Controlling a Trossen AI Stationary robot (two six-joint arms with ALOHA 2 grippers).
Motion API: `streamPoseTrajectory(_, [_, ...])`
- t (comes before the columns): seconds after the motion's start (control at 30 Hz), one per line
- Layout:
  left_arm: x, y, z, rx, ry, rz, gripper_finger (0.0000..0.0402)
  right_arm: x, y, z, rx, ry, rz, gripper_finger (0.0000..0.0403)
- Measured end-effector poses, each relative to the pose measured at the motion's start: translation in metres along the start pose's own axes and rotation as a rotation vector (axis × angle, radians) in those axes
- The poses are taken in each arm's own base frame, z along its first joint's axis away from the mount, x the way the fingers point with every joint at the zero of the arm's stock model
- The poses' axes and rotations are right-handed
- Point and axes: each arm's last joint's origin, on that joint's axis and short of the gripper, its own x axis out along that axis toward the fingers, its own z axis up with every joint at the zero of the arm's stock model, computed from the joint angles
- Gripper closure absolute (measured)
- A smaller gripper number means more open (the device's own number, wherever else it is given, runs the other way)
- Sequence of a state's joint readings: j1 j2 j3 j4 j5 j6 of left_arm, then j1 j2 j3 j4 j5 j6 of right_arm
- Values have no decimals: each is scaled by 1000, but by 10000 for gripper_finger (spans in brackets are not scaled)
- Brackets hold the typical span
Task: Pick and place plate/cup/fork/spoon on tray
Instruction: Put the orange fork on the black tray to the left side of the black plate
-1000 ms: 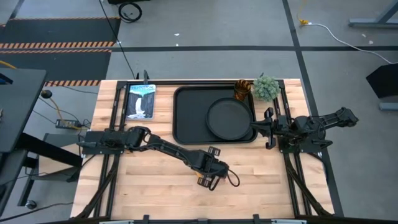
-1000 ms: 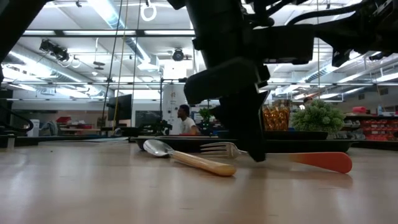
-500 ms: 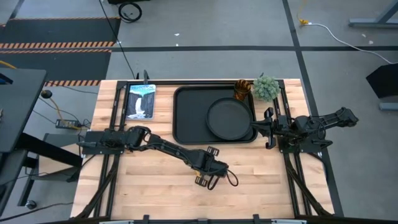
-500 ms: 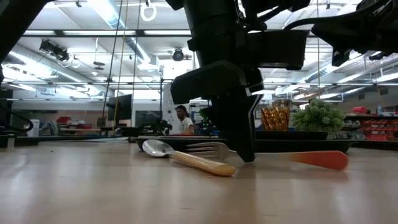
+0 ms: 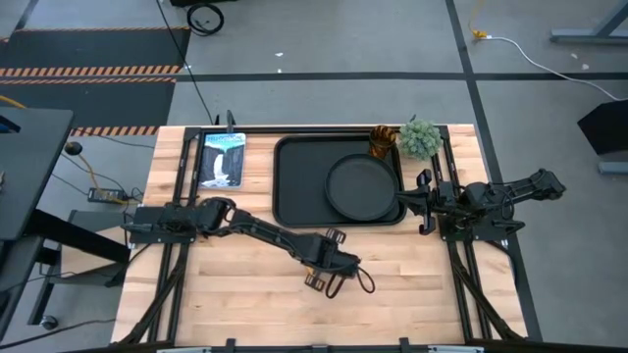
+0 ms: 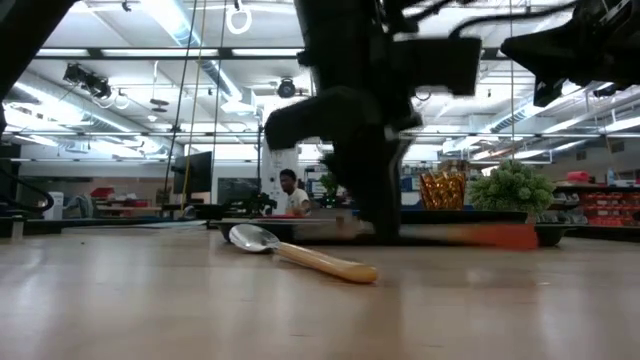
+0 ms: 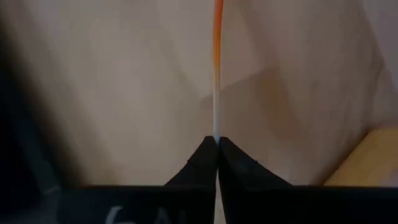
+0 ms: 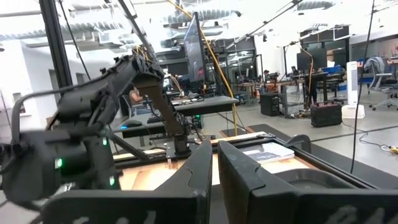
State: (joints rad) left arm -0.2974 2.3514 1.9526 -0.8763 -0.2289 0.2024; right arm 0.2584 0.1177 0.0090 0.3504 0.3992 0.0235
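My left gripper (image 5: pixel 324 278) (image 7: pixel 217 142) stands near the table's front middle, shut on the fork (image 6: pixel 500 236), whose red-orange handle sticks out sideways just above the wood. The spoon (image 6: pixel 300 257) lies flat on the table beside it, bowl up. The black plate (image 5: pixel 363 186) rests inside the black tray (image 5: pixel 292 196), in its right half. The amber cup (image 5: pixel 383 143) stands at the tray's far right corner. My right gripper (image 5: pixel 424 202) (image 8: pixel 214 163) waits shut at the table's right side, holding nothing. My left gripper pinches the fork between its two fingers at the silver neck (image 7: pixel 216 127), just below the red-orange handle (image 7: pixel 217 37). The fingers come from above, pointing down, across the fork. The fork is lifted clear of the table, roughly level; its tine end shows, blurred, to the left of the gripper.
A small green plant (image 5: pixel 420 137) stands at the far right by the cup. A blue-white card (image 5: pixel 222 160) lies at the far left next to the tray. Bare wood stretches along the near edge (image 5: pixel 235 304).
My left gripper has shut on the fork and gone up a little. The fork, lying on the table by the spoon before, now hangs just above the wood. The spoon has stayed where it was.
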Motion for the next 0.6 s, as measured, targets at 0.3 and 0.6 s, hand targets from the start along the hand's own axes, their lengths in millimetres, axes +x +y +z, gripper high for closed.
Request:
streamPoseTrajectory(0.3, [-41, 37, -16, 327, 237, 141, 398, 0, 0, 0, 2, -5, 1, 369])
streamPoseTrajectory(0.6, [-38, 102, -54, 577, 443, -1, 398, 0, 0, 1, 4, -10, 1, 369])
